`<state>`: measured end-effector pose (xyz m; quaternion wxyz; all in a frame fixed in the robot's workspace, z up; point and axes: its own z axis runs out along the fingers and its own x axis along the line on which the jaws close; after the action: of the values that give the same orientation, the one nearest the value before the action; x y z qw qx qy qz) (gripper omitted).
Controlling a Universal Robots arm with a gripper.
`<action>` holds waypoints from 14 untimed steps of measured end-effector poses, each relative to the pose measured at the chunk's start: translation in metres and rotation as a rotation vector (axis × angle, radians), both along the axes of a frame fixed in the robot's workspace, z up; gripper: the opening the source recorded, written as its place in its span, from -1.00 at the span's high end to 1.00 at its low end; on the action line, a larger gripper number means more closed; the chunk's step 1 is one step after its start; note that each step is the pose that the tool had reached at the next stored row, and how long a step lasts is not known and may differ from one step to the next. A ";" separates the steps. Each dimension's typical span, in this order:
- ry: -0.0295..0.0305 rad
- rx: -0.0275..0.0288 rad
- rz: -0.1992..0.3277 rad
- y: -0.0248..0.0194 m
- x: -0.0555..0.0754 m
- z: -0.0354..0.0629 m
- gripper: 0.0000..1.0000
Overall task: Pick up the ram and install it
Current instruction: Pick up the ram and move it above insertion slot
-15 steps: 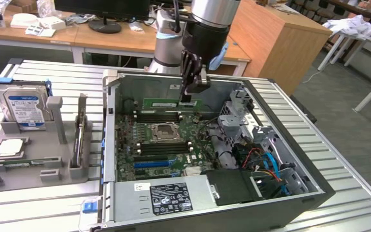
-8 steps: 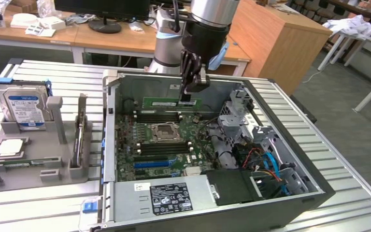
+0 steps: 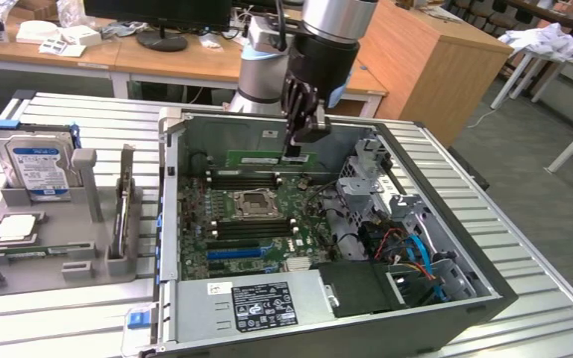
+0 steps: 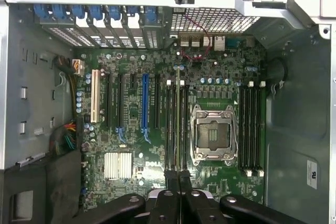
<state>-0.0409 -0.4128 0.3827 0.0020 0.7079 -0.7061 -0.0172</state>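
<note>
End effector (image 3: 294, 151) clenched on the ram (image 3: 257, 159), held edge-down just above the memory slots (image 3: 251, 179) inside the open computer case (image 3: 446, 313), toward the counter's far edge. Likely hazard: slight misalignment would jam the stick against the slot latches. Ribbed metal counter (image 3: 536, 253); wooden office desks (image 3: 167, 60) behind.

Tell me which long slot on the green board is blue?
The one blue slot stands between black slots, with a cream slot at the row's end.
</note>
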 end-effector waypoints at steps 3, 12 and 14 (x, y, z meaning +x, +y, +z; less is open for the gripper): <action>0.0000 0.0000 0.000 0.0000 0.001 0.0000 0.77; -0.0002 0.0005 0.000 0.0001 0.005 -0.0008 0.77; -0.0001 0.0004 0.000 0.0000 0.005 -0.0025 0.77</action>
<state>-0.0356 -0.4128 0.3802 0.0018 0.7079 -0.7061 -0.0173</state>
